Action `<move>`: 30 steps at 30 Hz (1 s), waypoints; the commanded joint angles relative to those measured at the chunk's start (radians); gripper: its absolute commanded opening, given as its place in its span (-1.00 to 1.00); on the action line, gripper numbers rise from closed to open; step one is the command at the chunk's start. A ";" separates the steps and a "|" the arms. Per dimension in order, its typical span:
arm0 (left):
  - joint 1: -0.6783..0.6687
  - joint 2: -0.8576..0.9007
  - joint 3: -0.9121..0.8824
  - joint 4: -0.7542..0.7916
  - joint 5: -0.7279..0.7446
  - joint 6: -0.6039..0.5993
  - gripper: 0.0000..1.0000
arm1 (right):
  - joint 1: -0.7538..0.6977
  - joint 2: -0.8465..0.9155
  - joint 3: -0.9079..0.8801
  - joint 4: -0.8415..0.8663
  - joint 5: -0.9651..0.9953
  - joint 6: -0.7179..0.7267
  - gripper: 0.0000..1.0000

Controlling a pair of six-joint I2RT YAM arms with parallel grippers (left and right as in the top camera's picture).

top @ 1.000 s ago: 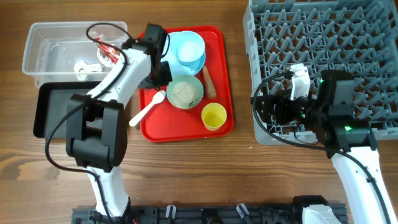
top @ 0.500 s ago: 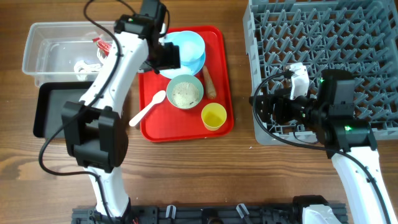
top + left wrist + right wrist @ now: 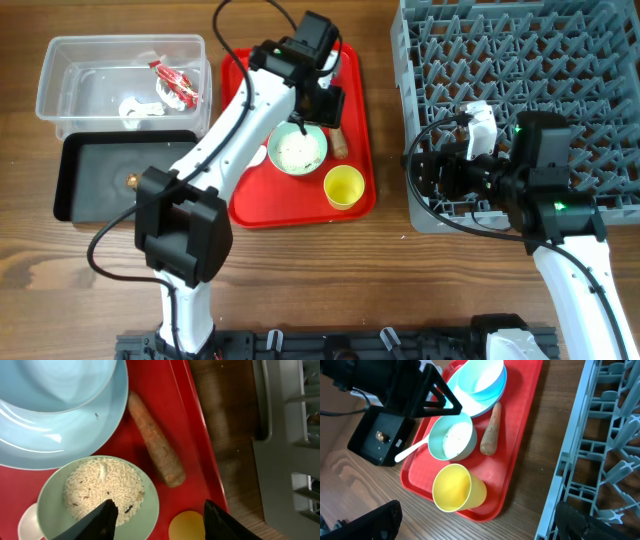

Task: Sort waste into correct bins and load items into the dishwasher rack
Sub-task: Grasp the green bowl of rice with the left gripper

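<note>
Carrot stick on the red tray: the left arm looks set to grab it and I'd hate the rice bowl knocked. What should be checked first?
1. Left gripper open and empty: ok.
2. Carrot stick uncovered, flat on the red tray: ok.
3. Jaws centred over the stick: not ok; only its near end lies by the gap.
4. Rice bowl clear of the gripper: cannot tell; a fingertip overlaps its rim in the left wrist view.
5. Room in the black tray: ok; only a small brown lump inside.
6. Right gripper out of the way, open by the dishwasher rack: ok.
</note>
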 commanded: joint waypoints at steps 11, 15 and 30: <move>-0.038 0.154 -0.018 0.037 -0.014 0.006 -0.23 | 0.002 0.008 0.022 0.005 -0.021 0.032 0.99; -0.047 0.161 -0.023 0.040 -0.014 0.006 -0.42 | 0.002 0.008 0.022 0.006 -0.021 0.039 0.99; -0.049 0.162 -0.148 0.141 -0.097 -0.070 -0.85 | 0.002 0.008 0.022 -0.013 -0.021 0.039 0.99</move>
